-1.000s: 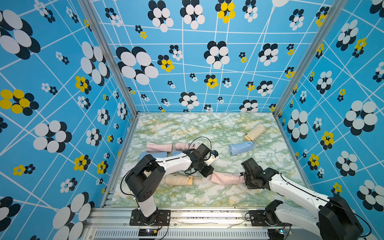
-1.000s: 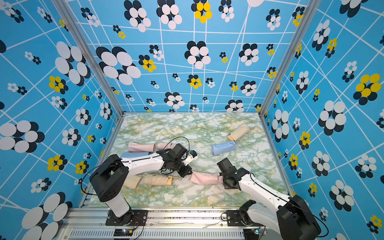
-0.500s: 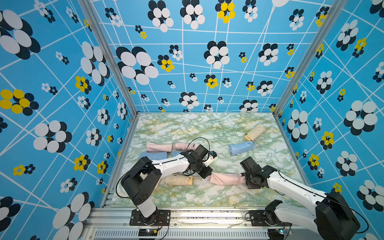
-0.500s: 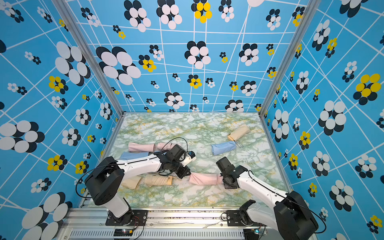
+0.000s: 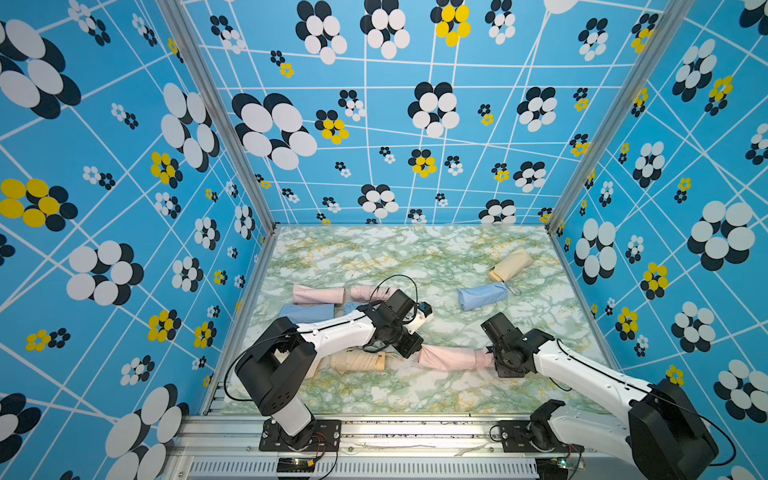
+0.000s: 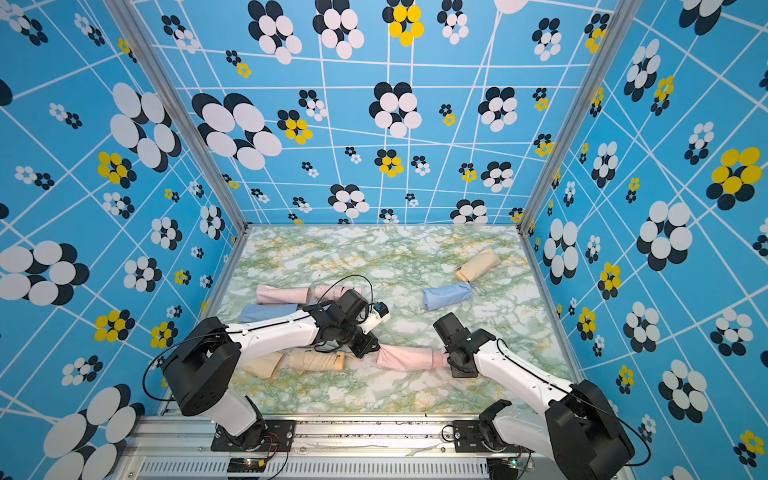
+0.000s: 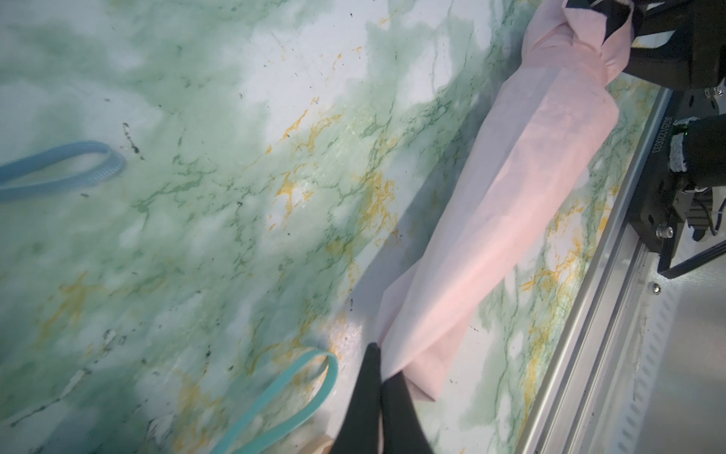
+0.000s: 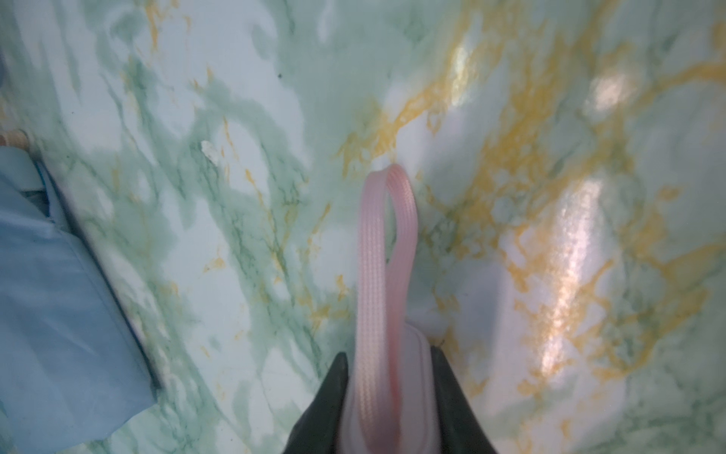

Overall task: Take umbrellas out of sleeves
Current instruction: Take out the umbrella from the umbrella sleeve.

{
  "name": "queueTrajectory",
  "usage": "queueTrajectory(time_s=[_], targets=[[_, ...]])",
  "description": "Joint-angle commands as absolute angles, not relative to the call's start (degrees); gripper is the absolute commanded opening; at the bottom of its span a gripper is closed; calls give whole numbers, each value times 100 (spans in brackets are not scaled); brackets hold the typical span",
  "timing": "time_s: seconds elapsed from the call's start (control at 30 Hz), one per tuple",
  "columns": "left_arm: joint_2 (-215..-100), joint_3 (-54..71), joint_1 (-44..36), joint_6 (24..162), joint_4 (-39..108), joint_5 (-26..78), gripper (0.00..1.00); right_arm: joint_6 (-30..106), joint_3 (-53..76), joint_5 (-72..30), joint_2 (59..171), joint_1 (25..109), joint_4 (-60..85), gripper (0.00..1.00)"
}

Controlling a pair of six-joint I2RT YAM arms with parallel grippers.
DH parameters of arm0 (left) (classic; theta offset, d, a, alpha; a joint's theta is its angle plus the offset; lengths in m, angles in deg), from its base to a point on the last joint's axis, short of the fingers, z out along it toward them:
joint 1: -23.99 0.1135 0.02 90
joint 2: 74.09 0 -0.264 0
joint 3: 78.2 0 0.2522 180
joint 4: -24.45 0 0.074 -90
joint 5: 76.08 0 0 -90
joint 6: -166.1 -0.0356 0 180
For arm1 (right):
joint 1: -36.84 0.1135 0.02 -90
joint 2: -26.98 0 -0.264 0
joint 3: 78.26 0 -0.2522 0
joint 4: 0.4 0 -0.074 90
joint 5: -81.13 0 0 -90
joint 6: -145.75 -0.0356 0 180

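Observation:
A pink sleeve [image 5: 453, 357] with its umbrella inside lies stretched between both grippers near the front of the table, seen in both top views. My left gripper [image 7: 380, 365] is shut on the sleeve's [image 7: 510, 188] closed end. My right gripper [image 8: 389, 361] is shut on the pink umbrella's handle [image 8: 416, 397], and its wrist cord [image 8: 387, 251] loops out ahead of the fingers. In a top view the left gripper [image 6: 374, 347] and the right gripper [image 6: 449, 359] sit at opposite ends of the sleeve [image 6: 409, 358].
A beige sleeved umbrella [image 5: 510, 264] and a blue one [image 5: 482, 296] lie at the back right. At the left lie a pink sleeve [image 5: 318, 294], a pink umbrella [image 5: 370, 293], a blue sleeve [image 5: 305, 311] and a bare beige umbrella [image 5: 359, 360]. Patterned walls enclose three sides.
The left arm's elbow has swung slightly left and the left gripper has shifted a little. Both grips on the pink bundle are unchanged.

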State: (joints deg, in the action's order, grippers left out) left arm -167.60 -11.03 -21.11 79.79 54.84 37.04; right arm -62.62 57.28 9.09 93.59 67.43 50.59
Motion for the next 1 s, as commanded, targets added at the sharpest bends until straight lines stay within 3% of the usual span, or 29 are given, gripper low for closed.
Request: queueTrajectory(time_s=[0.0,0.97], targets=[[-16594,-1197,-2018,8066,5685,3651,0,-6228,5725,1287,9398,6646,5608,0],[-16506,-1272,-2082,7988,5859,3694,0,-5670,5765,1548,9352,5940,5717,0]])
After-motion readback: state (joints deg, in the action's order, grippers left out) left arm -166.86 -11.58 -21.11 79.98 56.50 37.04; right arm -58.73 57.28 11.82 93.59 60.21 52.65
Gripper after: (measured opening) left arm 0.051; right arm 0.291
